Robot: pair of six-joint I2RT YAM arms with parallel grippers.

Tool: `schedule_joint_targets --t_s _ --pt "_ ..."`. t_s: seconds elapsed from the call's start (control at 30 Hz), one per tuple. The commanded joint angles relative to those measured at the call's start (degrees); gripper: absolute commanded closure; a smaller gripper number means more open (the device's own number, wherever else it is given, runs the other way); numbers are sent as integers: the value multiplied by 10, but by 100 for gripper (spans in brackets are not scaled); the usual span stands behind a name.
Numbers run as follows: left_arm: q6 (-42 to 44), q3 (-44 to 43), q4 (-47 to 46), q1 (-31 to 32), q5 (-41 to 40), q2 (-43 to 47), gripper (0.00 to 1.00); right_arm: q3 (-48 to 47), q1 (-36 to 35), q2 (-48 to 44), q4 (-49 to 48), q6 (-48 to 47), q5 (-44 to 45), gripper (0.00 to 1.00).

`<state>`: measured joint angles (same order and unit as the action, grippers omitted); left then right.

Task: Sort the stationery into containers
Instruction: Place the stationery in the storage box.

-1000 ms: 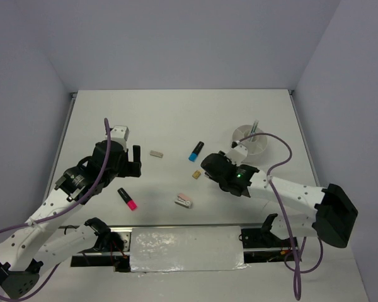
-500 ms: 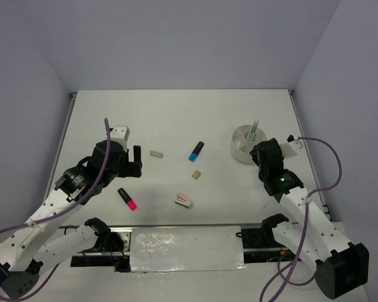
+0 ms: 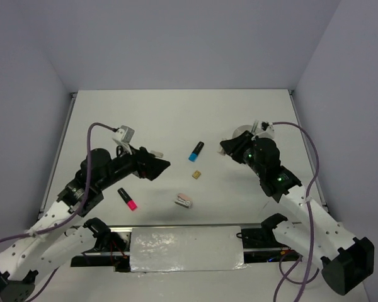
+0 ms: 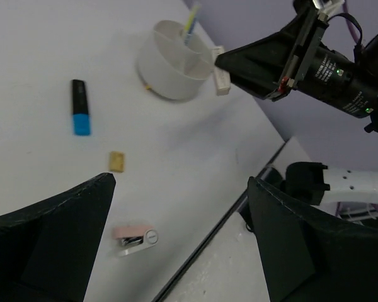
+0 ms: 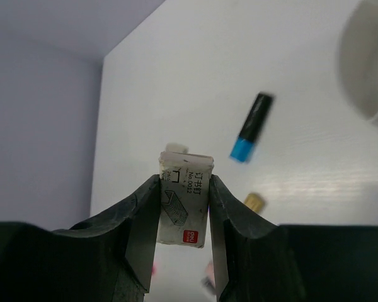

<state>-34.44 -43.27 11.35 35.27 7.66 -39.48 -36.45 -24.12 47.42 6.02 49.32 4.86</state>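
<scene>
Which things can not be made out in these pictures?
- Inside of the tub: the right gripper covers much of it in the top view; the edge cuts it off in the right wrist view.
- White box in its jaws: too small in the top view.
- Tan item: too small to name.

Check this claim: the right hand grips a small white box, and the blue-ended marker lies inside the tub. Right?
Wrong on the marker: it lies on the table, outside the tub, as the left wrist view shows. The right hand does grip the box.
</scene>
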Motion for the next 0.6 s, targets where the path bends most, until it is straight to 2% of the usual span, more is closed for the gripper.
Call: schedule_joint_targets --t_s 0.0,0.07,0.17,0.33,0.57 --pt "-79 49 -284 15 130 -67 1 -62 -76 -11 -11 50 43 88" --pt "-98 46 -379 27 161 -130 2 -83 -113 -2 -12 55 64 88" --pt "-92 14 -419 56 171 -188 4 -107 -145 11 -5 45 70 88" --pt "-38 -28 -371 93 123 -212 7 -106 -181 11 -19 46 81 88" --pt "-16 -42 -357 101 85 -219 15 -147 -253 42 23 37 168 88"
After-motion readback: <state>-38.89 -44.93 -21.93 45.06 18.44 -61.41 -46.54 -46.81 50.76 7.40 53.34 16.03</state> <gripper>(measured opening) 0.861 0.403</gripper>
